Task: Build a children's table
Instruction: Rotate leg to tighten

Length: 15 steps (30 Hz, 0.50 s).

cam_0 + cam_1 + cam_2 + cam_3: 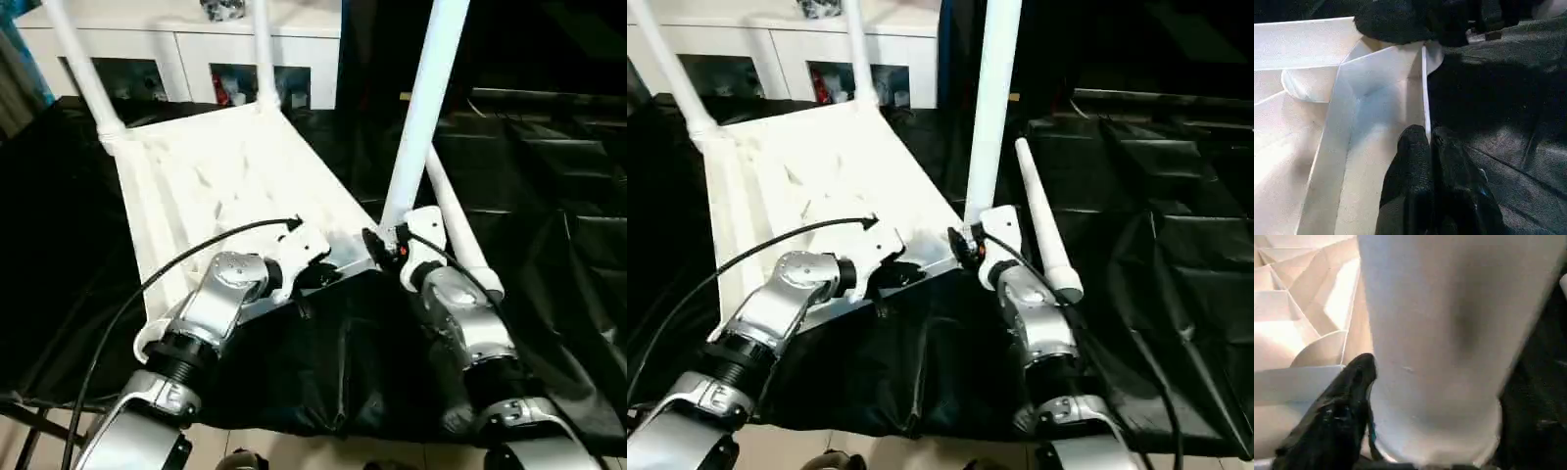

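Right wrist view showed the matter most closely: the leg (1440, 342) stood directly in front of the right gripper (384, 238), with one black finger (1337, 406) lying against its side near the lower end. Its long axis ran almost upright, leaning a little, and its foot met the near right corner of the tabletop (235, 186), where a round socket should be. I judged that the coming move depended on this: the leg had to be brought in line with the socket and pressed down along its own length. The right gripper was clearly the nearer one and stood only partly open at the tube; whether it truly held the leg I could not tell.

The left gripper (1430, 147) was closed narrow on the thin raised rim of the tabletop at its near edge, just beside that same corner, probably to keep the top from sliding.

The tabletop lay upside down on a black cloth (323, 372), white, with ribs showing. Two legs already stood in the far corners, the far left leg (83, 64) and the far right leg (263, 54). One more loose leg (1046, 220) lay on the cloth at the robot's right, near the right forearm. Behind all this stood a white cabinet (186, 49).
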Motion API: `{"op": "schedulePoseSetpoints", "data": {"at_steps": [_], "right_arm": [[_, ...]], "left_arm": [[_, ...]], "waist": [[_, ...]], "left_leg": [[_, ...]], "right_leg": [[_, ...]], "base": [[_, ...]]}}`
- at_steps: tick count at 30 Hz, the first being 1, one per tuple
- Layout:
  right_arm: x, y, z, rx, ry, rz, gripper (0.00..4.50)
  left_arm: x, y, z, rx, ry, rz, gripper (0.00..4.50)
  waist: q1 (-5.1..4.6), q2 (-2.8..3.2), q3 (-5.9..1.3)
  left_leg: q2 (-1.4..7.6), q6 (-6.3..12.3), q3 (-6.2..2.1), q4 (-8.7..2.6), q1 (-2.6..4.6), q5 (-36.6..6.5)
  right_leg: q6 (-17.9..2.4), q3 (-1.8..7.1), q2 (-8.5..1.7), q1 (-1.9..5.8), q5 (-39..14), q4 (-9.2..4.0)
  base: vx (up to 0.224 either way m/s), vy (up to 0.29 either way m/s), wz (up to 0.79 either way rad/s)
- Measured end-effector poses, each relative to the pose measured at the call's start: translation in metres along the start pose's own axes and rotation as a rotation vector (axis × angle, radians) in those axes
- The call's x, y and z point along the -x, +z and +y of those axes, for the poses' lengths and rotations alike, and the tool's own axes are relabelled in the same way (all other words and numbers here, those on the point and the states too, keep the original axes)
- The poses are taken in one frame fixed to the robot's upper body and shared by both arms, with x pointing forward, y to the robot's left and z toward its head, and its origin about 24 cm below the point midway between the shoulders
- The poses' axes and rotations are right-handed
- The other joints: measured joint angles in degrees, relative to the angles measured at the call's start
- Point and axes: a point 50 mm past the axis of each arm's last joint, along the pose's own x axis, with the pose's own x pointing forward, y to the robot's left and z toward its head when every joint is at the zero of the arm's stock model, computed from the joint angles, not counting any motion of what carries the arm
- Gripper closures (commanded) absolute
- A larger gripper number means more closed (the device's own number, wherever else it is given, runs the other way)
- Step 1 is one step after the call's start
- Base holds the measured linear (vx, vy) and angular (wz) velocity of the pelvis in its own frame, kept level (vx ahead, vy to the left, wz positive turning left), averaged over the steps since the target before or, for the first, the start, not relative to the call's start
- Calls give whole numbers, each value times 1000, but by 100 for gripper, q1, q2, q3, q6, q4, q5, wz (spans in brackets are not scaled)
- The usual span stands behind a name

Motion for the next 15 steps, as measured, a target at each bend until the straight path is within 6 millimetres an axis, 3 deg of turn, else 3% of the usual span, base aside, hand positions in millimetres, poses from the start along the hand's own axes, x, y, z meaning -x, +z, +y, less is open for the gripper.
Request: {"op": "schedulePoseSetpoints", "data": {"at_steps": [3, 7, 15], "right_arm": [[4, 0, -4, 24, 47, -3, 60], [11, 0, -7, 66, 148, -4, 60], [47, -1, -10, 213, 596, 61, 60]], "left_arm": [[1, 1, -1, -19, -19, -4, 450], [7, -2, -3, -44, -72, -24, 450], [37, -16, 0, -84, -255, -17, 450]], "waist": [[10, 0, 0], [18, 0, 0], [91, 6, 3]], "left_leg": [[0, 0, 1, -5, -8, 0], [1, 0, 1, -15, -17, 0], [3, 3, 5, -17, -32, -2]], "right_leg": [[0, 0, 0, -2, 0, -2], [-4, 0, 1, -5, 1, -1], [-3, 0, 1, -11, -23, 1]], "base": [[0, 0, 0], [0, 0, 0], [0, 0, 0]]}}
